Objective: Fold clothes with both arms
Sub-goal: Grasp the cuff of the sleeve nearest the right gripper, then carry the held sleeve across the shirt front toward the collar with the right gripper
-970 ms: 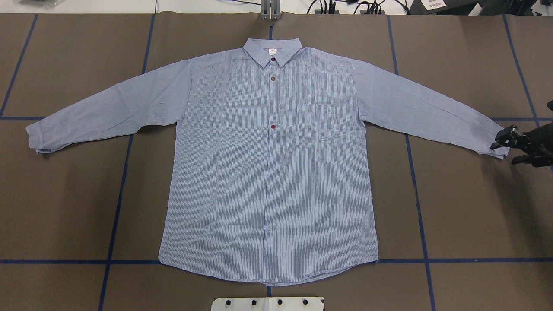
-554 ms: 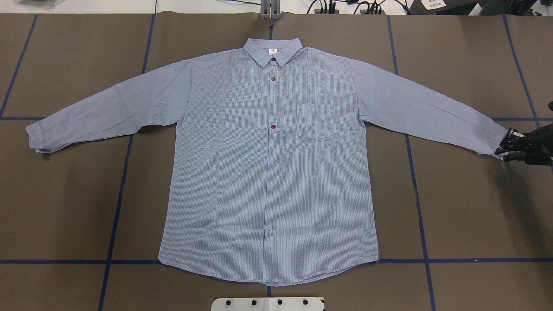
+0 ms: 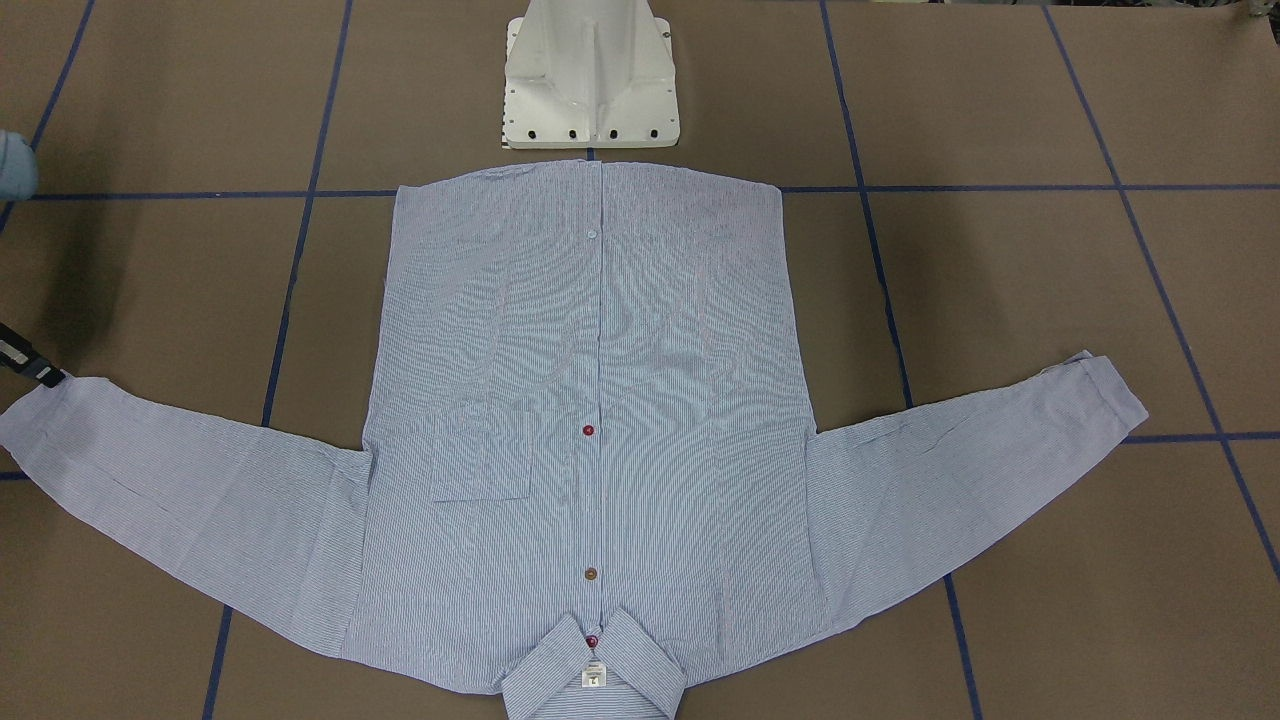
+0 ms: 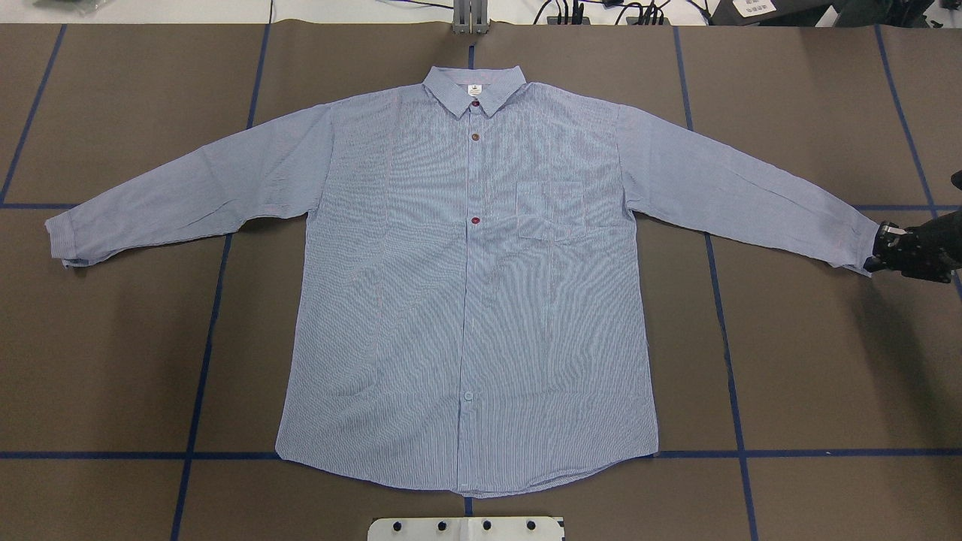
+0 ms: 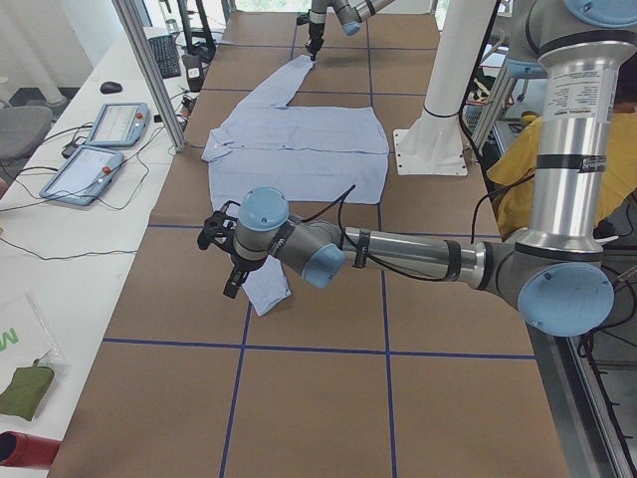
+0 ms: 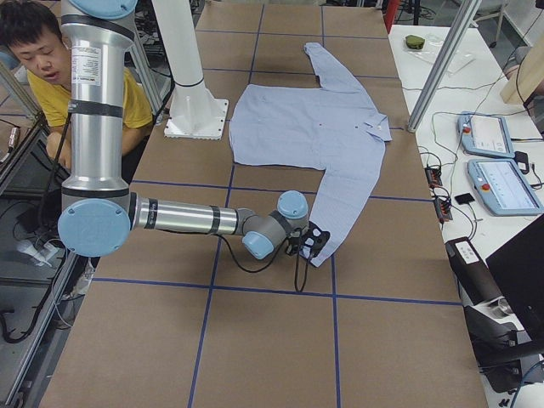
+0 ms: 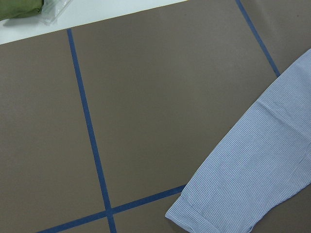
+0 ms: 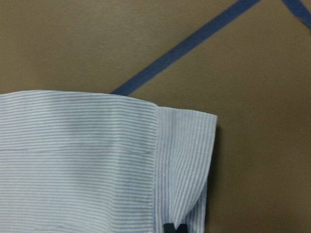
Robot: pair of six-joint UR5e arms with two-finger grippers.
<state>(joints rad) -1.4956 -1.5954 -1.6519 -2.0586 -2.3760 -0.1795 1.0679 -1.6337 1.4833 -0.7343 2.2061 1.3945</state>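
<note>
while the light blue striped shirt (image 4: pixel 466 300) lies flat and buttoned, front up, on the brown table (image 4: pixel 812 376), collar pointing away from the robot's white base (image 3: pixel 590 80) and both sleeves spread wide, the right gripper (image 4: pixel 881 254) sits low at the end of one sleeve, its black fingers drawn together on the edge of the cuff (image 8: pixel 184 155), a small fold of cloth pinched at their tips; the left gripper (image 5: pixel 224 254) hangs over the table just beside the other cuff (image 7: pixel 194 213), and its claw is wide open; blue tape lines (image 4: pixel 203 338) cross the table
</note>
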